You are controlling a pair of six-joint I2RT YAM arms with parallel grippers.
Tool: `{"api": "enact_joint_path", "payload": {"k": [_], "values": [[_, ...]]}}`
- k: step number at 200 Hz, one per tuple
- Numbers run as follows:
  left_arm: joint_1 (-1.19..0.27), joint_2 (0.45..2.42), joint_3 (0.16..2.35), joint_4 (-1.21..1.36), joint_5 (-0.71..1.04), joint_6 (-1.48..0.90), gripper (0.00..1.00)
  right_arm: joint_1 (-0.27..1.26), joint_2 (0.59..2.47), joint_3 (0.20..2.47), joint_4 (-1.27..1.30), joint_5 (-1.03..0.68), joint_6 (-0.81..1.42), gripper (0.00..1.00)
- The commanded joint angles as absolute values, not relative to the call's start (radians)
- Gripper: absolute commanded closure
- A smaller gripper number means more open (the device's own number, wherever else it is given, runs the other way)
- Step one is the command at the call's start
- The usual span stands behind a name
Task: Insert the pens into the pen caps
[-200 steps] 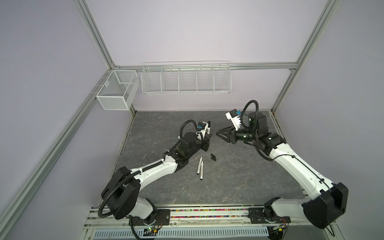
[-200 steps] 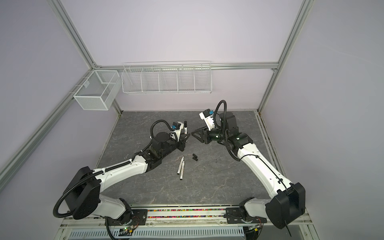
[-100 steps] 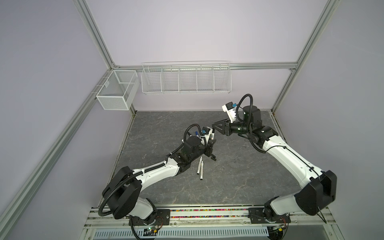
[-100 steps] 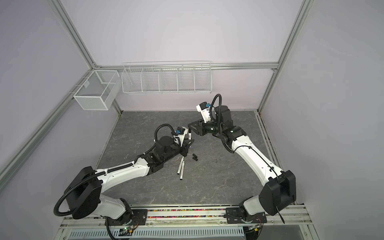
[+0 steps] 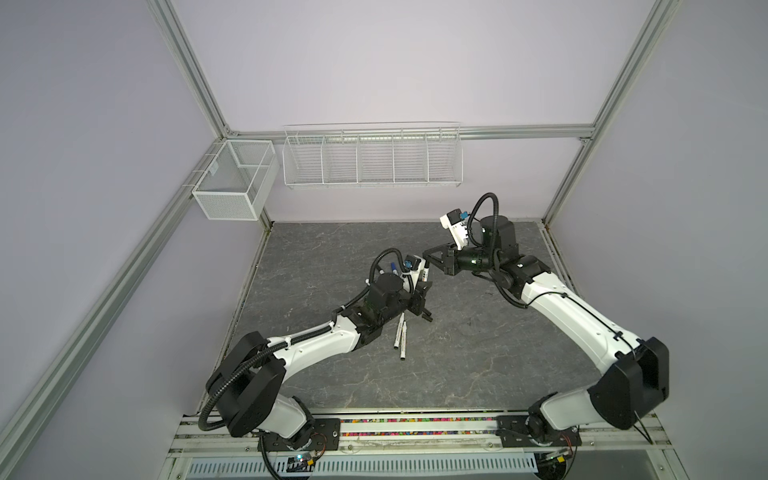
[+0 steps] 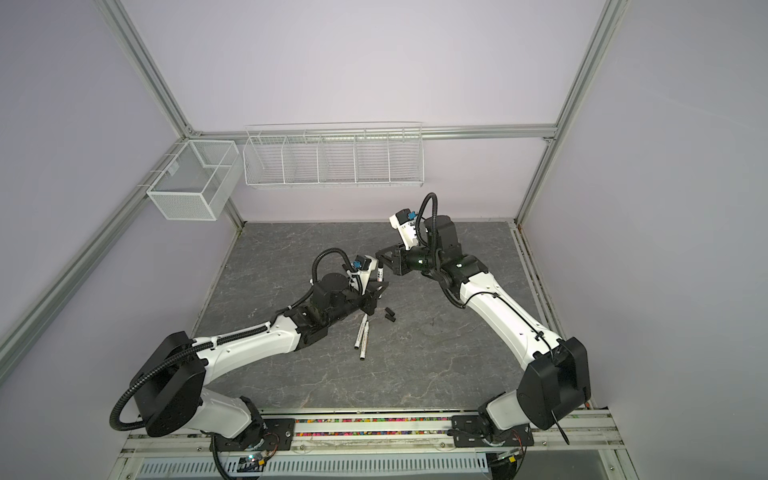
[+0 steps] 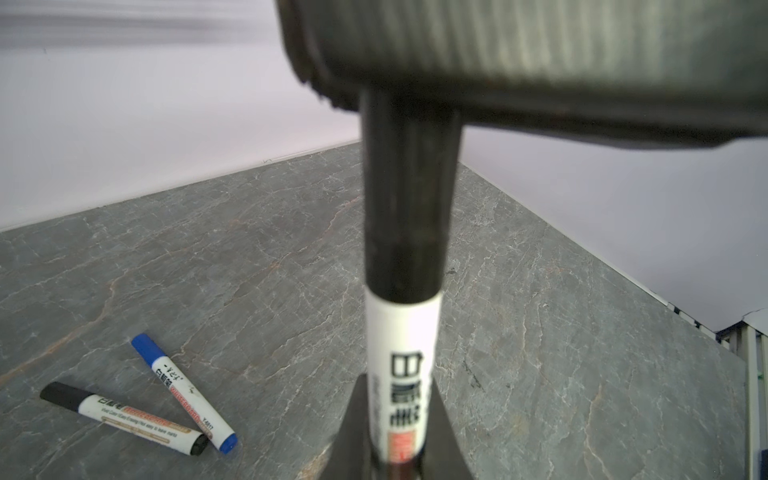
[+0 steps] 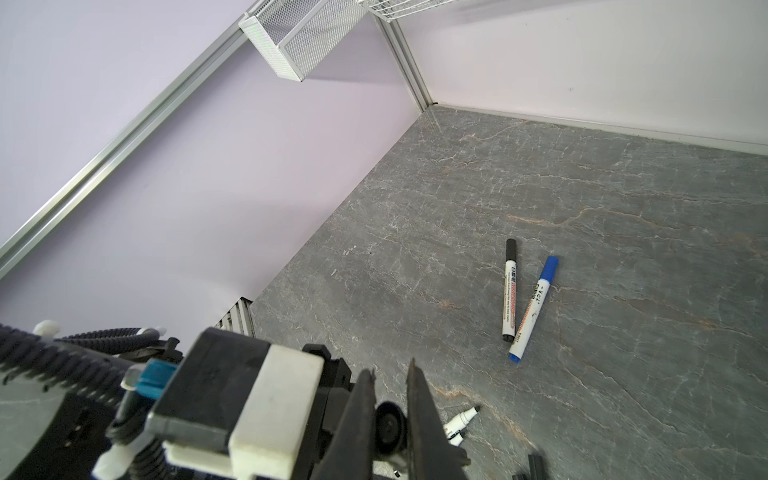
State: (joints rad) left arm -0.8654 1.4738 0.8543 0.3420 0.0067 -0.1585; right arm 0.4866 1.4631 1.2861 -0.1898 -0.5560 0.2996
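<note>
**Capping in progress:** The left hand (image 5: 420, 298) is clenched on the lower barrel of the held pen (image 5: 426, 272). It stands the pen nearly upright above the middle of the grey desk (image 5: 478, 374). In the left wrist view its fingers (image 7: 353, 432) flank the printed white barrel.

The right hand (image 5: 429, 257) reaches in from the far right. It is pinched tight on the black cap (image 7: 405, 216) that covers the pen's upper end, the cap's rim meeting the barrel. The right wrist view shows that cap end-on between the dark fingers (image 8: 419, 415).

Just near of the left hand, two uncapped pens (image 6: 360, 334) lie side by side. The loose caps (image 6: 390, 318), both black, sit just to their right.

To the far left, mostly behind the left arm in both top views, a black-capped pen (image 8: 509, 291) and a blue-capped pen (image 8: 534, 307) lie in a narrow V with their ends meeting.

From this cluster, open grey surface runs to the right rail and to the near edge. A wire rack (image 5: 372, 160) and a mesh bin (image 5: 232, 187) hang on the far and left walls above the far-left corner, well apart from both arms.
</note>
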Motion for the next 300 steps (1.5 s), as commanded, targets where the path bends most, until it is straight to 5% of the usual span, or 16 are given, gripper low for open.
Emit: {"api": "enact_joint_path", "payload": {"k": [1,49,95,204,300], "values": [[-0.866,1.475,0.854,0.467,-0.013,-0.214,1.0,0.479,1.493,1.237,-0.237,-0.602,0.317,0.93],[-0.761,1.464,0.846,0.629,0.029,-0.371,1.0,0.486,1.547,1.198,-0.407,-0.672,0.2,0.93],[-0.66,1.435,0.887,0.667,0.041,-0.391,1.0,0.514,1.557,1.148,-0.486,-0.548,0.159,0.93],[-0.643,1.42,0.888,0.63,0.051,-0.402,1.0,0.486,1.555,1.137,-0.444,-0.696,0.176,0.93],[-0.586,1.43,0.913,0.618,-0.044,-0.444,1.0,0.582,1.573,1.14,-0.554,-0.533,0.049,0.93]]}}
